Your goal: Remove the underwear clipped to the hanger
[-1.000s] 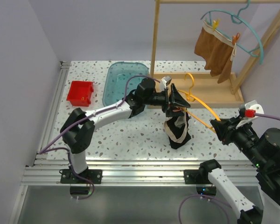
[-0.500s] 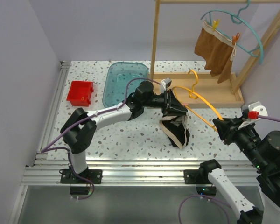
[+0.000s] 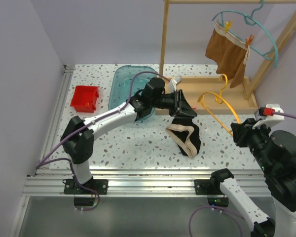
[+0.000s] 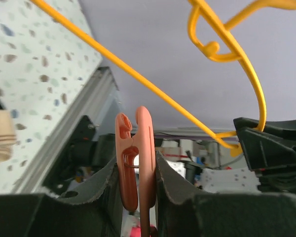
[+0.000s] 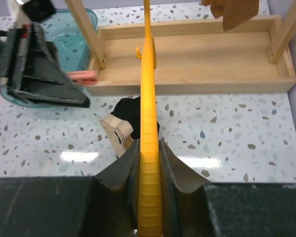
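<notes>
From above, the black underwear (image 3: 185,138) has just dropped off the yellow hanger (image 3: 227,104) and now lies in a heap on the table (image 3: 138,143), just in front of the rack (image 3: 163,44). The left gripper (image 3: 187,105) is still by the rack base, and the right gripper (image 3: 238,132) is in front of the rack at its right end. The brown underwear (image 3: 228,55) hangs on the rack, clipped to the teal hanger (image 3: 259,48), so I judge you are about half done. In the left wrist view, the fingers are clenched on the loose clip (image 4: 136,163). In the right wrist view, the fingers grasp the yellow hanger's bar, with the black underwear beside it, close to the rack base.
</notes>
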Robot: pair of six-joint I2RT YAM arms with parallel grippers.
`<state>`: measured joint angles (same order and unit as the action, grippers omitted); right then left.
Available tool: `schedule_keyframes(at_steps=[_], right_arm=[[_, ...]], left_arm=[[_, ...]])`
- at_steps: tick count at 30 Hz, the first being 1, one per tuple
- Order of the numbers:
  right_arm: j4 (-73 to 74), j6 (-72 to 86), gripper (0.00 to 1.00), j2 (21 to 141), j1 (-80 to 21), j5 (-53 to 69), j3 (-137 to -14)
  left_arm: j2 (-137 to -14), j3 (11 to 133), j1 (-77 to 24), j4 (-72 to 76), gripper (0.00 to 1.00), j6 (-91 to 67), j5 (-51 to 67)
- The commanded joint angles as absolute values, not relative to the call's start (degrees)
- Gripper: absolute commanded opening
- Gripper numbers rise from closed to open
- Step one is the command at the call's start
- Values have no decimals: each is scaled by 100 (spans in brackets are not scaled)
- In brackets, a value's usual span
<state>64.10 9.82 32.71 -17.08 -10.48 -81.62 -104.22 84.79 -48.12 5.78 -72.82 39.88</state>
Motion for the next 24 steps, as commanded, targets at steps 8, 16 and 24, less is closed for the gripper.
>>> schedule_keyframes(at_steps=[8,16,24], right_arm=[[6530,2224,0,3270,-1696,-1433,-7989],[6504,2153,0,3173,-1688,-1046,-7778],[6592,2162,0,3103,-1696,-905,-7910]], left_arm=[[-7394,7015,-2438,-3480,0,-4484,1187],[-7628,7540,208,-3701,0,-3288,819],[-8981,8577,825,-3375,0,-3138,97]])
